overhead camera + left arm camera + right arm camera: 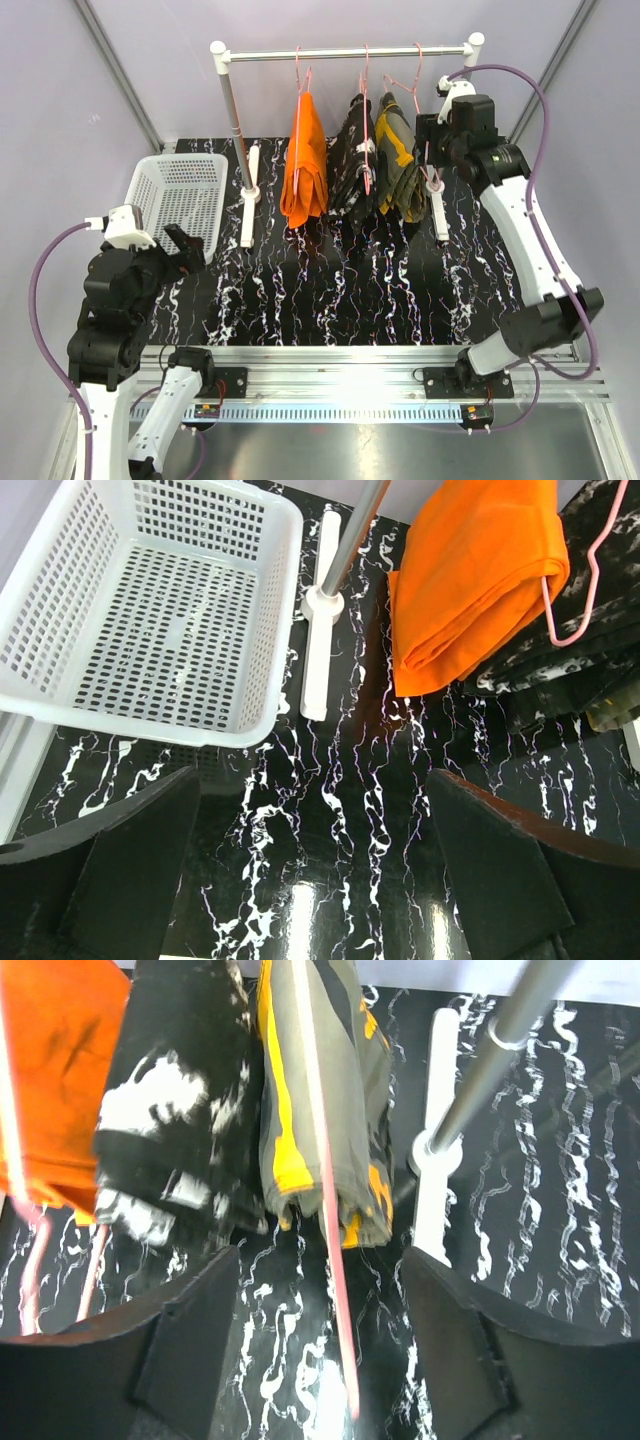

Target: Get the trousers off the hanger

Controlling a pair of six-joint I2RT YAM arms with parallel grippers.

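Three pairs are hung from the far rail: orange trousers left, black speckled trousers middle, olive-green trousers right. The right pincer is held apart, unclosed, with a pink hanger wire seen between its fingers. The left pincer is spread wide near the basket.

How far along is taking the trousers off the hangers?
Done: nothing; the bright orange cloth trousers, black white-speckled trousers and olive-green yellow-trimmed trousers all hang on the metal rail. In hand: the open right pincer is at the olive pair, a pink hanger wire between its fingers. Remaining: all three removals.
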